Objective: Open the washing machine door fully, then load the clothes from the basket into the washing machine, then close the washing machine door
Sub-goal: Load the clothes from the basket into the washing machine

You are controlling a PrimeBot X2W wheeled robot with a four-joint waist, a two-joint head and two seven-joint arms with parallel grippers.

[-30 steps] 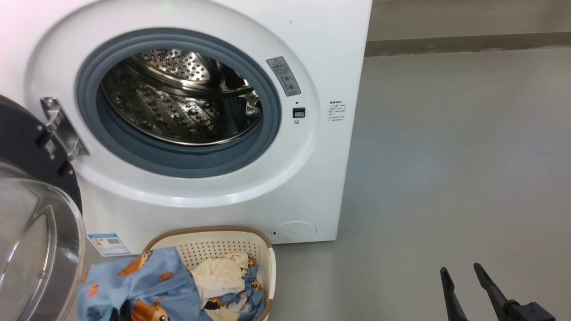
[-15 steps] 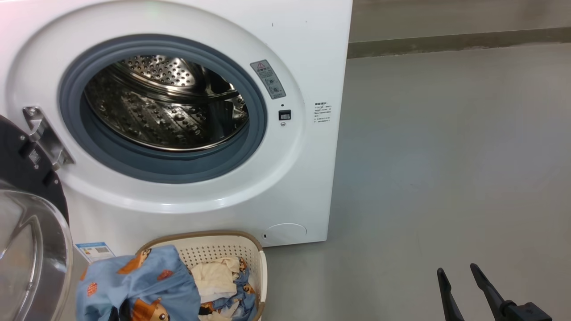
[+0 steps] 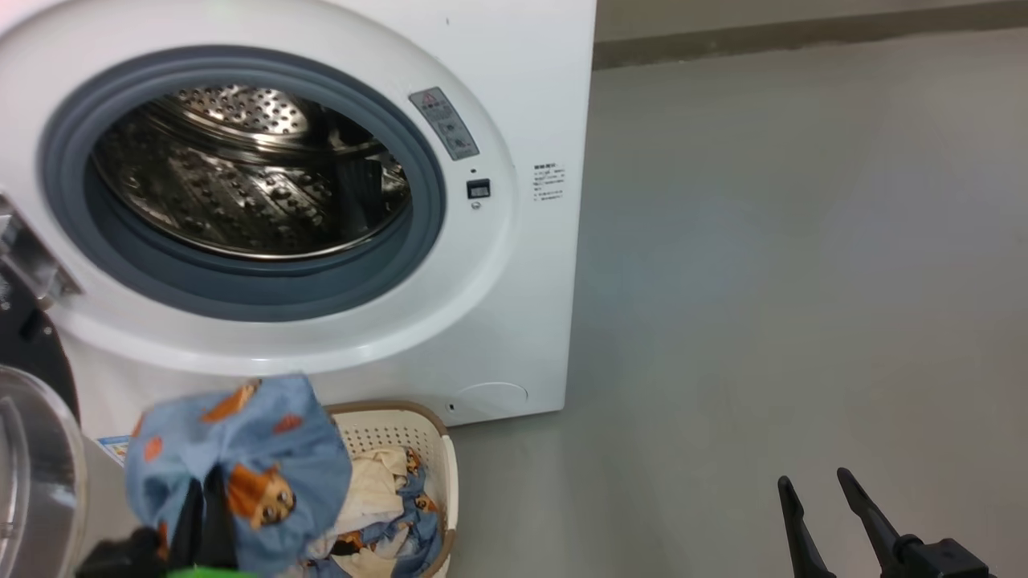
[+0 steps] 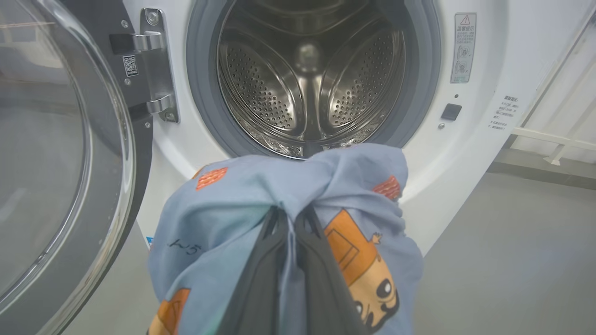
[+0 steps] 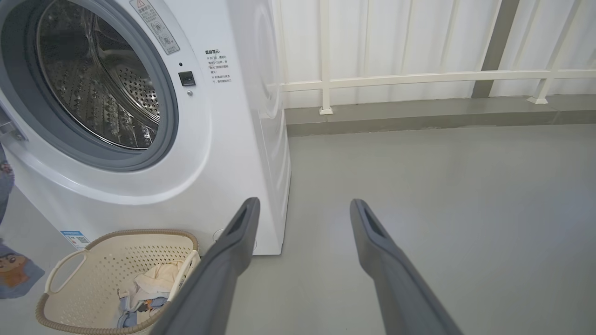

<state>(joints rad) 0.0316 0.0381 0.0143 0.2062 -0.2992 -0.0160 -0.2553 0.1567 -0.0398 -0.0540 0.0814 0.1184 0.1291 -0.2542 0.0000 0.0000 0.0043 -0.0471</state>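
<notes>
Clothes (image 4: 223,204) of light blue cartoon-printed fabric hang pinched in the left gripper (image 4: 291,218), dark fingers shut tight, before the big white washing machine's (image 3: 522,96) drum mouth, poised for loading. Its round glossy black door (image 4: 56,139) stands wide, clearing the opening. Below its front, the cream perforated basket (image 5: 93,274) holds more cloth. The right gripper (image 5: 302,207) hangs empty, spread wide.
</notes>
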